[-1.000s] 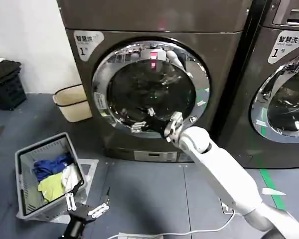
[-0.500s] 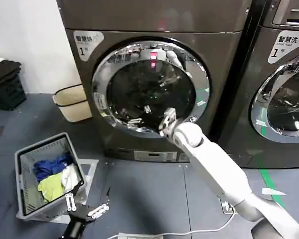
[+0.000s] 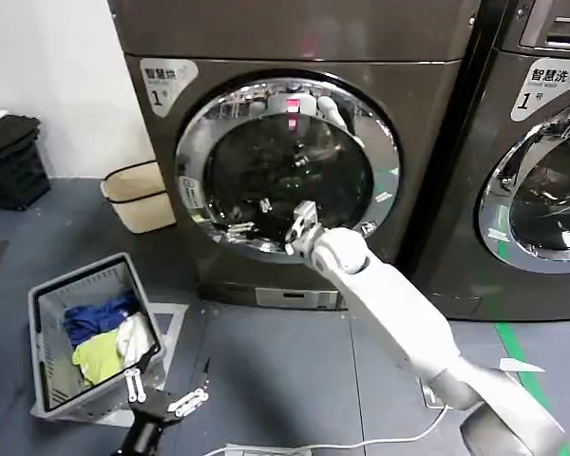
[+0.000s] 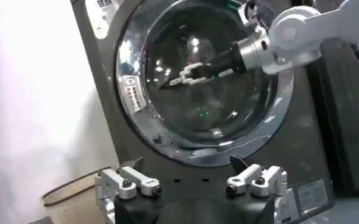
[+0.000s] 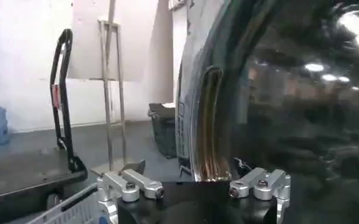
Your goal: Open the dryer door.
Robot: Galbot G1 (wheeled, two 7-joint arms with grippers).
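Door [image 3: 290,166] not opened yet: right claw [image 3: 300,228] spread empty at the glass, left claw [image 3: 166,397] parked spread, empty.

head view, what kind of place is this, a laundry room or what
Most likely a laundry room or laundromat: the dryer stands beside a second, similar machine, both with numbered corner labels, and a basket of clothes sits on the floor in front. The right gripper is at the dryer door.

One dryer, one washer, two pincers [image 3: 302,226] [image 3: 166,397], one laundry basket [image 3: 47,361], one beige tub [image 3: 138,195].
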